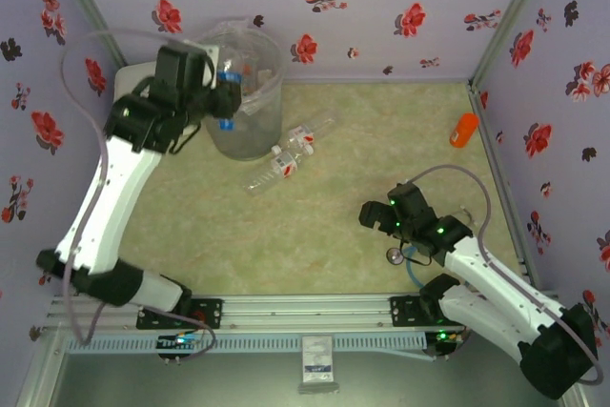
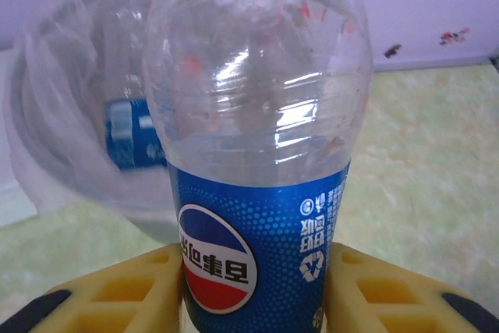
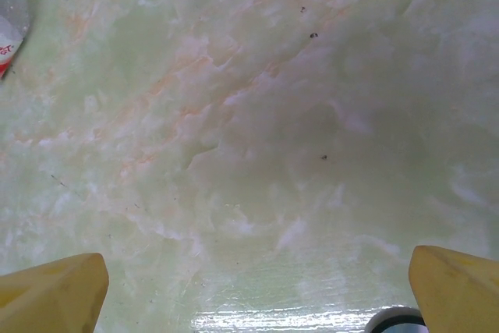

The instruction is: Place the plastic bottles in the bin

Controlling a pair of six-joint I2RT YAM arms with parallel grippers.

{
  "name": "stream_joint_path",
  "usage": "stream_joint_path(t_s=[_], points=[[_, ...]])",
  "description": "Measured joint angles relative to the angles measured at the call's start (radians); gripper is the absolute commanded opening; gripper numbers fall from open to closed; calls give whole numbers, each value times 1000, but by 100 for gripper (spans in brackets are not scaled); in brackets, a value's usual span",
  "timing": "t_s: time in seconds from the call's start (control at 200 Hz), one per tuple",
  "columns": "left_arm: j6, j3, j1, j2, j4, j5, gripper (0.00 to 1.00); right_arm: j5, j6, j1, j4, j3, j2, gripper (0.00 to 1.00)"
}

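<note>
- the left gripper [image 2: 253, 298] is clenched on a clear blue-label bottle [image 2: 257, 115]. its yellow fingers [image 2: 117, 298] press the label from both sides.
- in the overhead view, this gripper and its bottle are raised against the near-left side of the bin [image 1: 250, 135], a tall translucent bucket lined with a clear bag. it cannot be told whether the bottle is fully over the opening.
- from the left wrist, a second blue bottle [image 2: 132, 134] is visible inside the bin, against its bag-lined wall.
- two loose bottles [image 1: 291, 152] lie on their sides on the table [image 1: 381, 121], just right of the bin's base and close together. one has a red-and-white label.
- the right gripper [image 3: 249, 302] is released, with its fingers spread wide. it hovers above bare tabletop, well apart from the bin.
- an orange bottle-shaped object [image 1: 464, 129] lies near the right wall, far from everything else.
- judged from this, the task is partly done. at least one bottle is binned and one looks ready to drop, and the two on the table are left to collect.
</note>
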Motion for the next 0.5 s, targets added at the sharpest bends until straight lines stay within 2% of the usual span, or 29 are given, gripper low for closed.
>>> stream_joint_path(t_s=[0.14,0.28,0.41,0.5], points=[[53,312,66,258,-40,38,35,10,-6,0,-26,2,-34,100],[84,548,99,457,-101,72,33,21,-7,0,-48,2,-54,100],[109,640,112,566,-119,104,32,28,-14,0,-64,2,-54,99],[125,640,114,606,-129,129,38,32,-17,0,-66,2,-54,99]])
